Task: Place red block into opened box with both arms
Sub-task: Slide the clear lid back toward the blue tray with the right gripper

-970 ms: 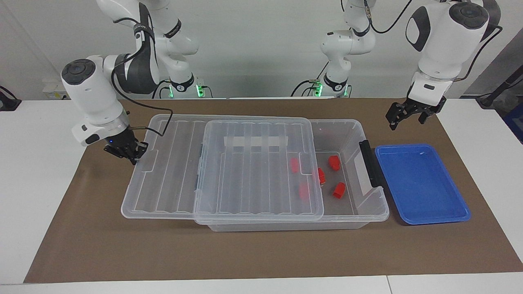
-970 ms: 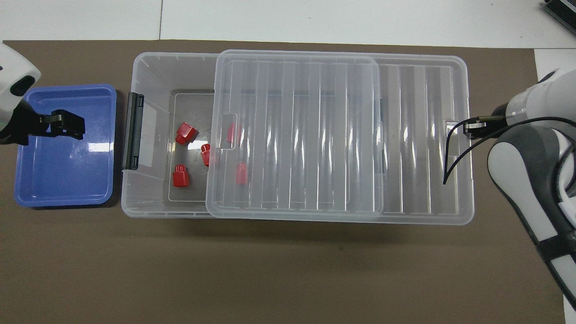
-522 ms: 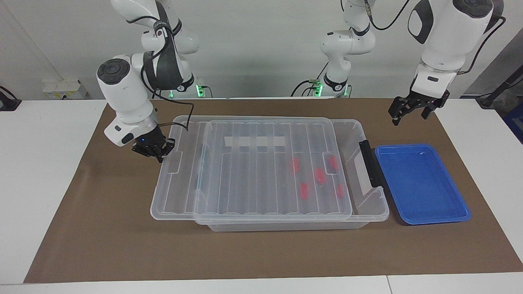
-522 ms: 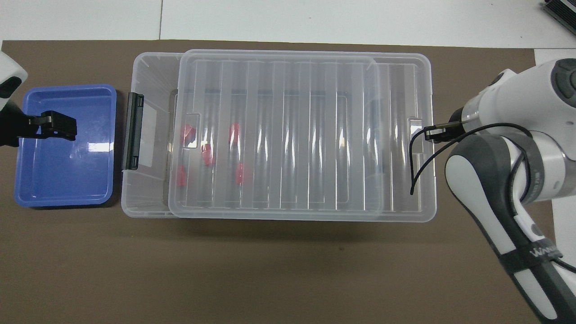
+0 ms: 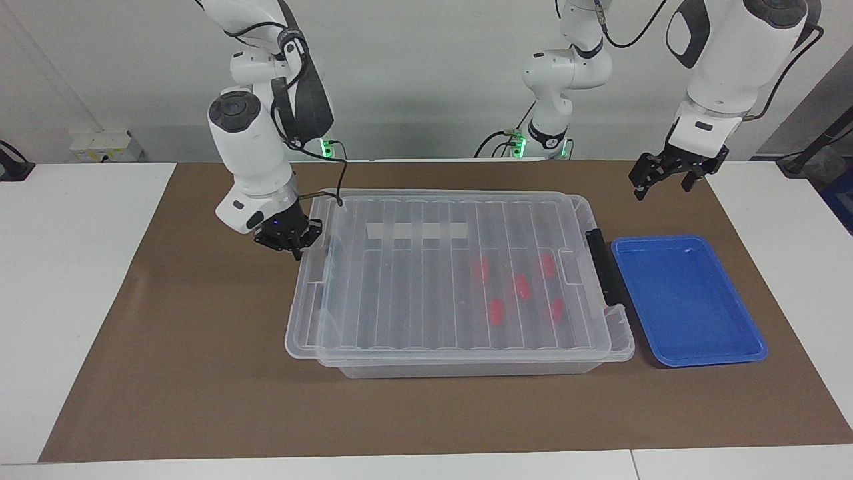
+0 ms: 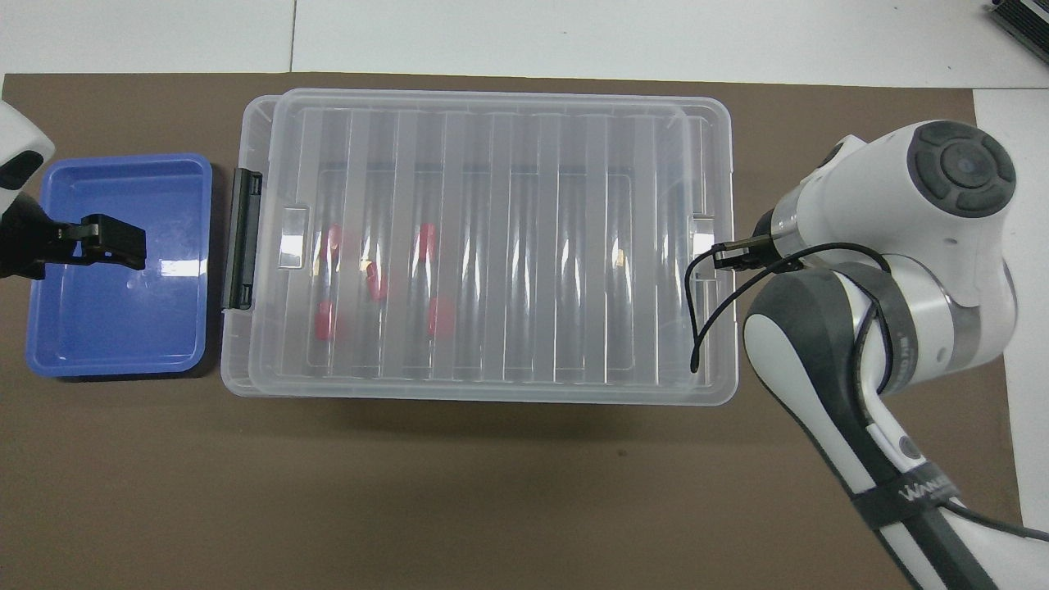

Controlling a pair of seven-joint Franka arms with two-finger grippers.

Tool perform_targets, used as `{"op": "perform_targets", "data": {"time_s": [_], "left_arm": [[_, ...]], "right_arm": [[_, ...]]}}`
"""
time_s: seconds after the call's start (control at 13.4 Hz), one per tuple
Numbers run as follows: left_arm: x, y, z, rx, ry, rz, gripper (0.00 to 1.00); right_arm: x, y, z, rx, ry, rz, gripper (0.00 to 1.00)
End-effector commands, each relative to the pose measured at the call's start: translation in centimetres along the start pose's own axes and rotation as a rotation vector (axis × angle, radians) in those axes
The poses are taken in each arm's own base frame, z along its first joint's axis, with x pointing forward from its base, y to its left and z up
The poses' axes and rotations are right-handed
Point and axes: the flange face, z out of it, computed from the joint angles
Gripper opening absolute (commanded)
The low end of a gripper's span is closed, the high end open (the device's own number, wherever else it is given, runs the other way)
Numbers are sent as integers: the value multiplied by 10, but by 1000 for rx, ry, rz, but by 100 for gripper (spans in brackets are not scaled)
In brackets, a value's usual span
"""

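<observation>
Pushed by the right gripper, clamped on its end tab, the lid now covers the box, red blocks inside. Left gripper waits apart-fingered above the blue tray; loading looks finished.

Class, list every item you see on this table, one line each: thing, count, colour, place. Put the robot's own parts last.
box: one, clear plastic, middle of the brown mat, black bar at the left arm's end.
lid: one, clear and ribbed, lying over nearly the whole box.
red blocks: five, red, inside the box under the lid, toward the left arm's end.
tray: one, blue and shallow, beside the box at the left arm's end.
mat: one, brown, covering the table.
right end effector: one, black, shut at the lid's edge at the right arm's end.
left end effector: one, black, open, in the air over the mat near the tray; this arm waits.
</observation>
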Motion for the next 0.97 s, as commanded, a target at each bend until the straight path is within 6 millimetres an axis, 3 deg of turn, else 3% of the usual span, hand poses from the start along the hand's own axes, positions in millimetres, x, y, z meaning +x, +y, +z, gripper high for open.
{"op": "perform_targets", "data": {"time_s": [0.0,0.15,0.3,0.9], "left_arm": [[-3,4,2,-9,-22,31,100],[10,-3,-18,-14,-22,18,100],[5,-6,-10,-10,-48,53,100],[3,-9,-14,-12,-35,50,100]], "right_arm": [[-5,-16,-3,25,0,29,0],[-5,-17,-4,25,1,30,0],[-6,-21,-3,26,-1,25,0],[-7,-25,-4,27,1,18,0]]}}
